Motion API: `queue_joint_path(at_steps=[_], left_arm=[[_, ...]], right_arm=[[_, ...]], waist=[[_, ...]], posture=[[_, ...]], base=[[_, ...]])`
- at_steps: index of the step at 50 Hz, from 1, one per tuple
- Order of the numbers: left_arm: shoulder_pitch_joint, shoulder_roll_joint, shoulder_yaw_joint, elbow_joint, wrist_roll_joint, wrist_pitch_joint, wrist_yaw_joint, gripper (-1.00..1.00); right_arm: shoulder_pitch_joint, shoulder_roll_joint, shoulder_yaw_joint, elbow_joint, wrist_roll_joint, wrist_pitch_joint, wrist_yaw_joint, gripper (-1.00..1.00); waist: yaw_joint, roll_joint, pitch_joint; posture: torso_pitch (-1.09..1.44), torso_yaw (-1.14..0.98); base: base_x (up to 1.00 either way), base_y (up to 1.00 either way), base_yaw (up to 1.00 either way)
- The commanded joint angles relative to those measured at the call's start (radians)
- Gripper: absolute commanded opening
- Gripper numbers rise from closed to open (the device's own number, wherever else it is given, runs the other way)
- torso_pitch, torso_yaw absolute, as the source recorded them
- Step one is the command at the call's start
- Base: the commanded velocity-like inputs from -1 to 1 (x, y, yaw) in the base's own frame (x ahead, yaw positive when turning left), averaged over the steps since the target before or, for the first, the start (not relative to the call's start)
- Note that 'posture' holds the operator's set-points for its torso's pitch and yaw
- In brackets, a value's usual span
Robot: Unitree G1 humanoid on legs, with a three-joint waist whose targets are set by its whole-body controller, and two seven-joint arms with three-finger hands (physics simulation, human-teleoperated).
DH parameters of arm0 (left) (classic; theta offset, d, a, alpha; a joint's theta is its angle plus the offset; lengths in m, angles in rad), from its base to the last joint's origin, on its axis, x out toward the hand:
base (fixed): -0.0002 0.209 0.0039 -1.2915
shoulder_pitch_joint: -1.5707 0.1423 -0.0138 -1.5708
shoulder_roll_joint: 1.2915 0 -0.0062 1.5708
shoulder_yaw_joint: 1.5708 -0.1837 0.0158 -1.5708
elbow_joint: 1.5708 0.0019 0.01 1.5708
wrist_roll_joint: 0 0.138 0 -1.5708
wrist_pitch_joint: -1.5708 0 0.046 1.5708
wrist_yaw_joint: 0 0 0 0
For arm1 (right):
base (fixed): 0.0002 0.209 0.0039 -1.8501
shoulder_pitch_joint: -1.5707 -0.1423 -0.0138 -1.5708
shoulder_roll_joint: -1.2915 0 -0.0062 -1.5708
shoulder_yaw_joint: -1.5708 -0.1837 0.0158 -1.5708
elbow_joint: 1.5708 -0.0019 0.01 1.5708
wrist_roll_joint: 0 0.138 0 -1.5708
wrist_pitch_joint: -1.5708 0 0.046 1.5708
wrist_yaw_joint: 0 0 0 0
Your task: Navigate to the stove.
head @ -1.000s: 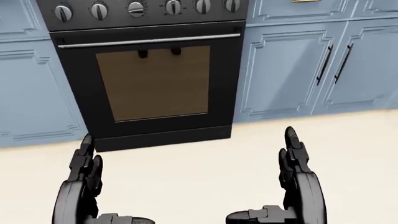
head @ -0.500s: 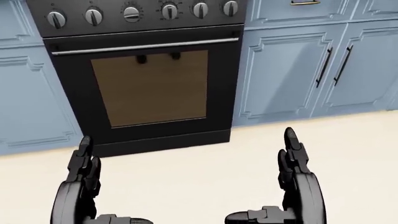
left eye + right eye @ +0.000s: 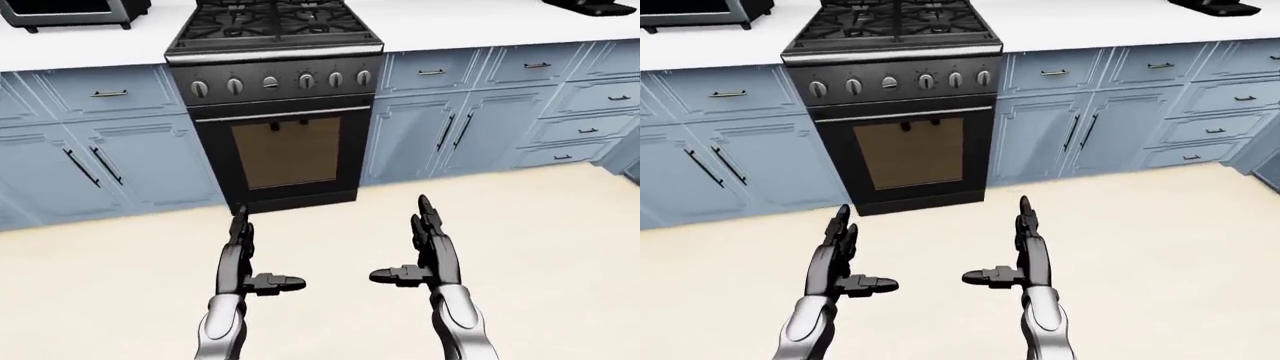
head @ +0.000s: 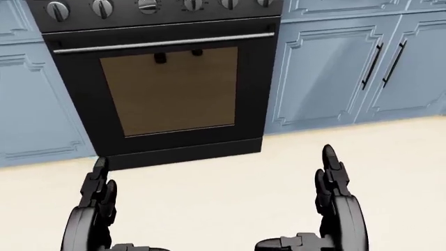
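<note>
Left hand (image 3: 243, 259) and right hand (image 3: 428, 251) stayed released, empty; my head view shifted, stove (image 3: 277, 105) sitting higher.

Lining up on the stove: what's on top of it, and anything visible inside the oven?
The stove carries only bare black burner grates, no pots. The oven window is a flat brown pane with two small dark marks near its top; the interior cannot be seen.
</note>
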Motion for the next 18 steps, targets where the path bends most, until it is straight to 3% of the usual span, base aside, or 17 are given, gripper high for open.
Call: queue_joint_path(at_steps=[1, 8, 9, 10, 12, 13, 16, 17, 18], left_arm=[[-0.021, 0.002, 0.002, -0.053, -0.002, -0.038, -0.001, 1.0], [-0.021, 0.002, 0.002, -0.053, -0.002, -0.038, -0.001, 1.0], [-0.021, 0.002, 0.002, -0.053, -0.002, -0.038, -0.001, 1.0], [-0.021, 0.002, 0.002, -0.053, -0.002, -0.038, -0.001, 1.0], [-0.021, 0.002, 0.002, -0.053, -0.002, -0.038, -0.001, 1.0], [-0.021, 0.002, 0.002, -0.053, -0.002, -0.038, -0.001, 1.0], [-0.021, 0.002, 0.002, -0.053, -0.002, -0.038, -0.001, 1.0], [-0.021, 0.002, 0.002, -0.053, -0.002, -0.038, -0.001, 1.0], [-0.021, 0.002, 0.002, -0.053, -0.002, -0.038, -0.001, 1.0]], right_arm=[[-0.019, -0.003, 0.003, -0.041, -0.003, -0.037, -0.001, 1.0], [-0.017, -0.002, 0.005, -0.044, -0.009, -0.037, -0.001, 1.0], [-0.017, -0.002, 0.004, -0.042, -0.009, -0.038, -0.001, 1.0], [-0.018, -0.002, 0.004, -0.041, -0.009, -0.038, -0.001, 1.0], [-0.016, -0.002, 0.005, -0.046, -0.009, -0.034, -0.001, 1.0], [-0.016, -0.002, 0.005, -0.05, -0.009, -0.03, -0.002, 1.0], [-0.017, -0.001, 0.004, -0.048, -0.008, -0.031, -0.002, 1.0], [-0.017, -0.001, 0.004, -0.049, -0.008, -0.03, -0.003, 1.0], [-0.016, -0.001, 0.004, -0.052, -0.009, -0.028, -0.003, 1.0]], waist=[[0.001, 0.003, -0.022], [0.003, 0.003, -0.026], [0.002, 0.007, -0.04], [0.005, 0.004, -0.009], [0.003, 0.007, -0.037], [0.005, 0.006, -0.007], [0.004, 0.007, -0.033], [0.005, 0.007, -0.002], [0.004, 0.005, -0.012]], posture=[[0.0, 0.0], [0.0, 0.0], [0.0, 0.0], [0.0, 0.0], [0.0, 0.0], [0.0, 0.0], [0.0, 0.0], [0.0, 0.0], [0.0, 0.0]], base=[[0.0, 0.0, 0.0], [0.0, 0.0, 0.01], [0.0, 0.0, 0.05], [0.0, 0.0, 0.05], [0.0, 0.0, 0.05], [0.0, 0.0, 0.05], [0.0, 0.0, 0.05], [0.0, 0.0, 0.05], [0.0, 0.0, 0.05]])
